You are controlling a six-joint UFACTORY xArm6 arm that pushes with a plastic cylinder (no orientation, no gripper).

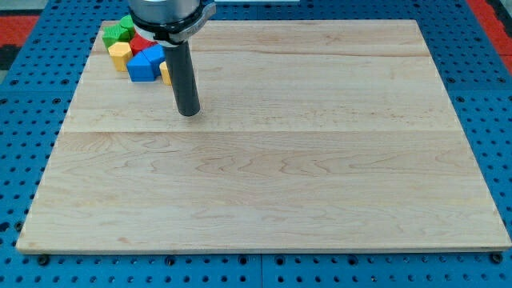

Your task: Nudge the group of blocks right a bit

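A group of small blocks sits at the board's top left corner: two green blocks (pixel 118 32), a red block (pixel 141 42), a yellow block (pixel 120 54), two blue blocks (pixel 145 64) and a second yellow block (pixel 165 72) mostly hidden behind the rod. My tip (pixel 189 113) rests on the board just below and to the right of the group, a short way from the blue blocks and apart from them. The arm's dark rod rises from the tip to the view's top and covers part of the cluster.
The blocks lie on a pale wooden board (pixel 264 176), which sits on a blue perforated table (pixel 24 120). A red area (pixel 488 16) shows at the view's top right corner.
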